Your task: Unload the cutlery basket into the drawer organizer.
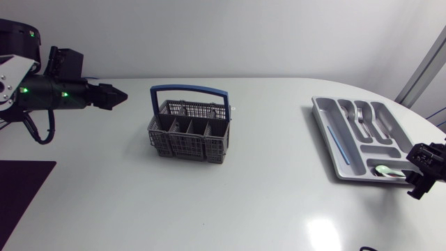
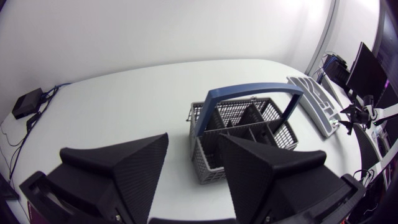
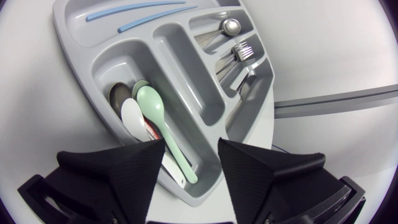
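Grey basket (image 1: 188, 145) well apart from organizer (image 1: 346, 166)

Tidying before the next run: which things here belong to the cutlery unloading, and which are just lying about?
Job: grey mesh basket with blue handle; grey plastic drawer organizer; mint-green plastic spoon.
Lying about: small black box with cables.

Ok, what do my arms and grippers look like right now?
Left arm: black joints, a silver-grey link, green lights, a looping black cable. Left gripper and right gripper: matte black, two broad wedge-shaped fingers, finely textured. Right arm shows black parts and a silver-grey link.
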Motion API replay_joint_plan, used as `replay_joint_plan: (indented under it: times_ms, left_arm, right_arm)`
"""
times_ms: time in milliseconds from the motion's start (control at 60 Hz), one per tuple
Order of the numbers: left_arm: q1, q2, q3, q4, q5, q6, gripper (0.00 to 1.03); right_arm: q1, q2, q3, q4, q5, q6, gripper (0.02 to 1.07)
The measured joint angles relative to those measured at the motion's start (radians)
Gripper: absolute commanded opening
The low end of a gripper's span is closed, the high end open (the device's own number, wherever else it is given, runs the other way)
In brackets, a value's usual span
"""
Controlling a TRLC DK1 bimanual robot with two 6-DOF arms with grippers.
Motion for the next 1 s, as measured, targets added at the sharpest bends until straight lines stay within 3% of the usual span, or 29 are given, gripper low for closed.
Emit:
replay_joint_plan:
  times_ms: [250, 350, 483, 617, 717, 1000]
  left_arm:
    - [0.067, 0.136, 0.000, 0.021, 0.000, 0.063, 0.57]
    - [0.072, 0.194, 0.003, 0.038, 0.000, 0.074, 0.57]
    - [0.070, 0.298, 0.036, 0.050, -0.007, 0.089, 0.57]
    - [0.042, 0.399, 0.090, 0.056, -0.011, 0.089, 0.57]
    - [-0.002, 0.443, 0.120, 0.066, -0.024, 0.090, 0.57]
    - [-0.079, 0.508, 0.156, 0.082, -0.037, 0.092, 0.57]
  right_arm:
    - [0.075, -0.292, 0.000, -0.229, -0.001, 0.137, 0.96]
    - [0.224, -0.424, -0.004, -0.323, 0.011, 0.250, 0.96]
    - [0.504, -0.511, -0.013, -0.369, 0.116, 0.447, 0.96]
    - [0.801, -0.469, -0.002, -0.369, 0.212, 0.694, 0.96]
    - [0.941, -0.370, 0.039, -0.354, 0.240, 0.829, 0.96]
    - [1.069, -0.097, 0.187, -0.300, 0.227, 1.029, 0.96]
